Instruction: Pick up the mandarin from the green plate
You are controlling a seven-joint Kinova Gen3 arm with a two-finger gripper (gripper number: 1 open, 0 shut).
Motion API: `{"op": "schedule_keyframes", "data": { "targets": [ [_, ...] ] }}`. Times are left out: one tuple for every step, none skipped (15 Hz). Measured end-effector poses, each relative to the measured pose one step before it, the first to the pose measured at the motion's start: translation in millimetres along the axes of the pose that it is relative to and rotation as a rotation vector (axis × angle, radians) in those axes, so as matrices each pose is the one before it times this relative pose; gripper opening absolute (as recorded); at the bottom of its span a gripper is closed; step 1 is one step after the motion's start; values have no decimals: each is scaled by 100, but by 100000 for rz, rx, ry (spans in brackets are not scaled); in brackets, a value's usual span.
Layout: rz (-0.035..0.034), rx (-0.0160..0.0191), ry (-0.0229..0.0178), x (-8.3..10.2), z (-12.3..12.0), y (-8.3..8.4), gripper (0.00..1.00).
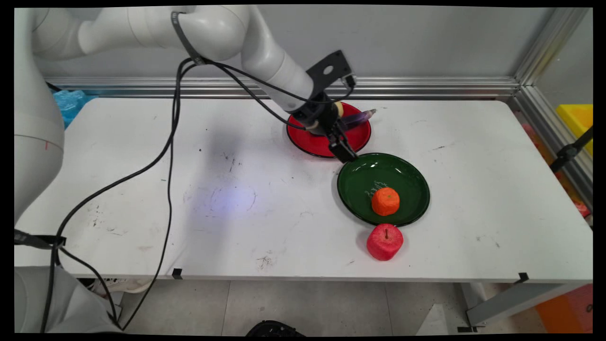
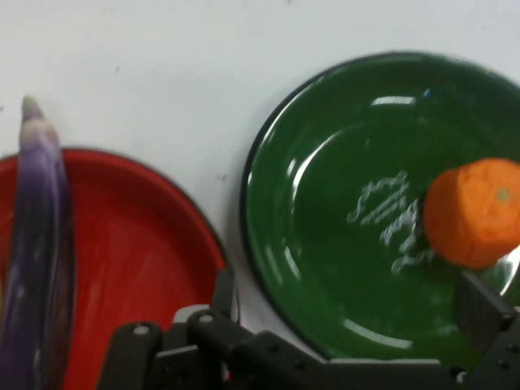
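Two camera views show one scene. The main view comes from a fixed camera above the near side of the white table (image 1: 142, 199), looking down and across it toward the grey wall (image 1: 402, 42) at twelve o'clock, far enough back to take in the whole tabletop and a strip of floor at six o'clock. The hand view comes from a camera on the arm's hand, looking down along the gripper (image 2: 349, 325) from close above the table. Both views share the green plate (image 1: 360, 175) (image 2: 325, 244), the orange fruit (image 1: 385, 201) (image 2: 471, 213) on it, the red plate (image 1: 312, 142) (image 2: 130, 260) and the purple eggplant (image 1: 360, 117) (image 2: 39, 244).
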Motion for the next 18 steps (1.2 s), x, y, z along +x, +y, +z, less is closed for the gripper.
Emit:
{"op": "schedule_keyframes", "data": {
  "targets": [
    [-203,-134,619,639,254,550,100],
    [-236,-31,554,539,257,441,100],
    [-287,3,644,596,321,476,100],
    [-313,14,581,533,351,452,100],
    [-265,-52,393,392,310,378,100],
    [-162,-98,200,222,216,247,100],
    [-149,-202,238,294,347,362,100],
    [-75,-148,147,179,227,229,100],
    [61,-288,144,207,357,332,100],
    [330,-454,79,205,480,422,100],
    [693,-437,-88,89,365,321,100],
    [877,-410,-204,16,379,306,100],
    [1099,-408,-268,-24,426,334,100],
    [1060,-302,-304,-54,435,309,100],
    [729,-114,-248,-66,382,232,100],
    [667,-67,-250,-80,427,245,100],
    [573,-141,-162,-73,436,249,100],
    [368,-98,-121,-69,377,213,100]
  ]
}}
